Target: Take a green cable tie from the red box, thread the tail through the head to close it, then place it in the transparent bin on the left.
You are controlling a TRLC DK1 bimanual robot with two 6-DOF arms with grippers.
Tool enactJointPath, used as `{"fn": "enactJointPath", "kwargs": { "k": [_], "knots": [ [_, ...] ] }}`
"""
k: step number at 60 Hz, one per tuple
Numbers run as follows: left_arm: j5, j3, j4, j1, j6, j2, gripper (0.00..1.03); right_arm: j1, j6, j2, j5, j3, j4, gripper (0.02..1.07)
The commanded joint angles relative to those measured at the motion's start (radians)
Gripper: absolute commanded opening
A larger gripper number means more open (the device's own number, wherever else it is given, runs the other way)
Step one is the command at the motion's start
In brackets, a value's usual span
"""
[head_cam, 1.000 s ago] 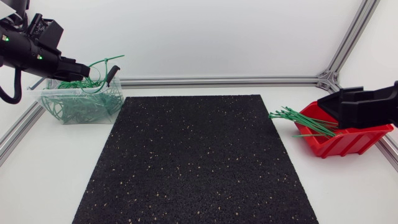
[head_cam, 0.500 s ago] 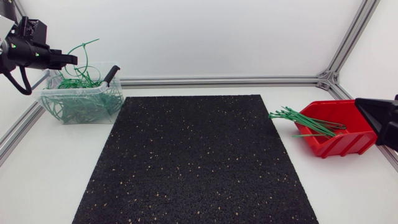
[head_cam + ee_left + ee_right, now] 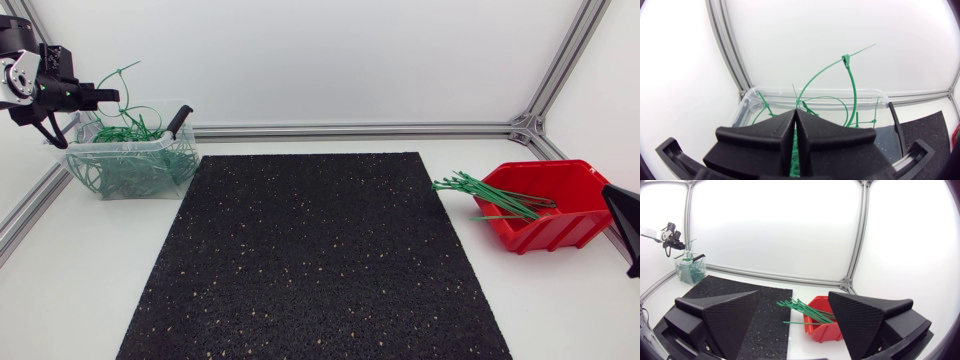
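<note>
Pinching a looped tie (image 3: 844, 59) over the clear bin (image 3: 820, 92), the left claw (image 3: 795, 112) seems poised to drop it. Right claw (image 3: 794, 295) gapes, idle.

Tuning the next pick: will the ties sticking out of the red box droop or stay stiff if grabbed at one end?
Probably fairly stiff: the ties jut past the red box rim almost straight, unsupported. Likely springy too: a looped tie stands arched above the bin. They lie bunched, so neighbours may drag along.

A lab cell: aluminium frame (image 3: 350, 130), white panels (image 3: 320, 60), black mat (image 3: 310, 255).
</note>
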Motion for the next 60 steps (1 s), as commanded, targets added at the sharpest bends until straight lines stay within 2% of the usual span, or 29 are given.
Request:
{"fn": "enactJointPath", "kwargs": {
  "k": [1, 7, 8, 9, 10, 11, 12, 13, 14, 15, 24, 39, 60],
  "knots": [
    [-0.002, 0.027, 0.026, 0.008, -0.023, 0.02, 0.04, -0.014, -0.042, -0.037, 0.008, -0.044, 0.017, 1.02],
    [-0.002, -0.004, 0.036, 0.01, -0.026, 0.007, 0.04, -0.025, -0.06, -0.061, 0.008, -0.065, 0.022, 1.02],
    [-0.002, -0.01, 0.04, 0.01, -0.027, 0.006, 0.05, -0.024, -0.062, -0.066, 0.008, -0.068, 0.022, 1.02],
    [-0.002, -0.016, 0.042, 0.01, -0.027, 0.006, 0.12, -0.025, -0.065, -0.071, 0.008, -0.07, 0.022, 1.02],
    [-0.002, -0.022, 0.043, 0.01, -0.027, 0.004, 0.25, -0.025, -0.065, -0.072, 0.008, -0.071, 0.02, 1.02],
    [-0.002, -0.028, 0.043, 0.008, -0.026, 0.003, 0.44, -0.027, -0.066, -0.078, 0.008, -0.073, 0.02, 1.02],
    [-0.002, -0.033, 0.043, 0.008, -0.026, 0.001, 0.56, -0.027, -0.068, -0.081, 0.008, -0.074, 0.02, 1.02],
    [-0.002, -0.044, 0.043, 0.007, -0.026, -0.003, 0.8, -0.027, -0.068, -0.084, 0.008, -0.077, 0.019, 1.02],
    [-0.002, -0.053, 0.043, 0.005, -0.026, -0.006, 0.96, -0.027, -0.069, -0.089, 0.008, -0.079, 0.019, 1.02],
    [-0.004, -0.059, 0.043, 0.004, -0.026, -0.01, 1.02, -0.028, -0.072, -0.094, 0.008, -0.08, 0.019, 1.02],
    [-0.002, -0.094, 0.04, 0.004, -0.032, -0.043, 1.0, -0.037, -0.083, -0.137, 0.008, -0.099, 0.02, 1.02],
    [0.001, -0.252, 0.065, -0.001, -0.05, -0.203, 1.0, -0.04, -0.091, -0.167, 0.028, -0.14, 0.038, 1.02],
    [0.021, -0.487, 0.109, -0.024, -0.099, -0.462, 1.0, -0.04, -0.079, -0.167, 0.029, -0.191, 0.158, 1.02]
  ]
}}
